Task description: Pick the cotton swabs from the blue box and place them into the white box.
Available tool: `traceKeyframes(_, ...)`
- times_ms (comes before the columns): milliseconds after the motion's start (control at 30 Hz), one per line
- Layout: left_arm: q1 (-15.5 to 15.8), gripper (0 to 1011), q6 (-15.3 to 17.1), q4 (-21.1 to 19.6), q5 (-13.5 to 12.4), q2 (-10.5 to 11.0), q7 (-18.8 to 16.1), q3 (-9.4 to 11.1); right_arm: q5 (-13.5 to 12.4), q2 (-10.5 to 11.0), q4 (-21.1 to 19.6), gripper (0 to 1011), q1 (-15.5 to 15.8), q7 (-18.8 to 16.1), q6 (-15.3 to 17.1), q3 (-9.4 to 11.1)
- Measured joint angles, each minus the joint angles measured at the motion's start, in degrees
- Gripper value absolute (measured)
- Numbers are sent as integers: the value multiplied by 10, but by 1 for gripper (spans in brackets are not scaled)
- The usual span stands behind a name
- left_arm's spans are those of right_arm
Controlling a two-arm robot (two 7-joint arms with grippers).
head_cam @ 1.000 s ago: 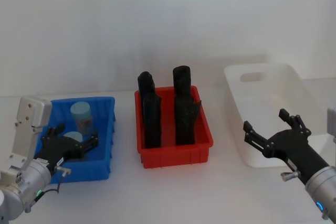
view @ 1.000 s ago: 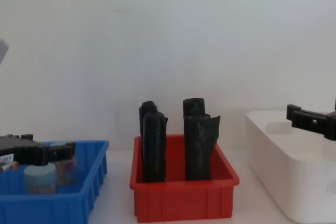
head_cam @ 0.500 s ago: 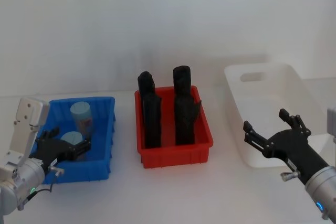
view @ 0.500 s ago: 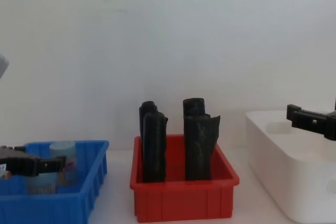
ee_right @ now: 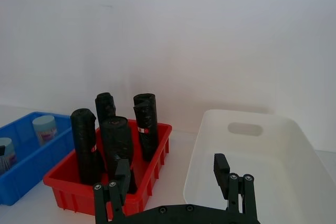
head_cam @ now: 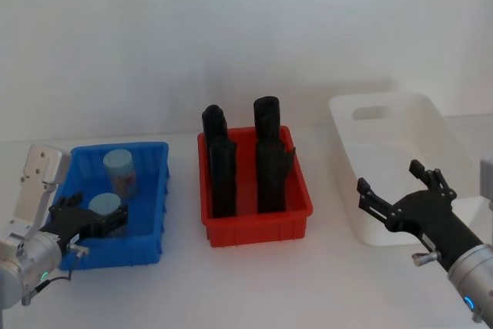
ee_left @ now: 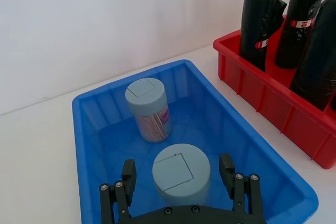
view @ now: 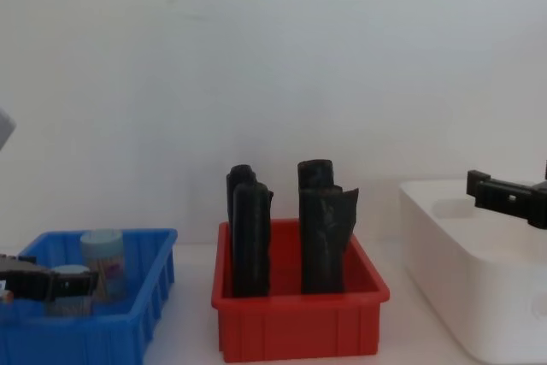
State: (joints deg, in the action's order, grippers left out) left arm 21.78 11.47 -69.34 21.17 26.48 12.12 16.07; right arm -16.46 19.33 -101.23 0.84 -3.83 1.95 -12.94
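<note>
In the blue box (head_cam: 115, 254), toward the table's left edge: two jars of cotton swabs (ee_left: 147, 109), both upright, pale lids up. Close by the box's far edge, the far jar (head_cam: 119, 169); nearer the box's middle and apart from it, the near jar (head_cam: 104, 204). Around the near jar — the left gripper (head_cam: 98, 217), lowered inside the box, fingers spread to either side of the jar (a sliver of blue floor between each finger and the jar wall in the left wrist view, so no clamping). Mid-table: a red bin (head_cam: 258, 227), just beside the blue box, with tall black packs (head_cam: 269, 156) upright inside. Toward the table's right edge: the white box (head_cam: 345, 152). Over its near edge — the right gripper (head_cam: 391, 177), raised above the rim, fingers wide apart.
</note>
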Motion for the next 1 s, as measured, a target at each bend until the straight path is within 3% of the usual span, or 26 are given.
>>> traceKeyframes(367, 22, 985, -4, 41, -8, -9, 15, 0, 0, 0, 0, 1002, 0, 0, 0, 0)
traceKeyframes(733, 36, 683, -13, 65, -10, -14, 26, -2, 0, 0, 0, 1002, 0, 0, 0, 0)
traceKeyframes(1000, 38, 669, -18, 67, -10, -15, 29, -4, 0, 0, 0, 1002, 0, 0, 0, 0)
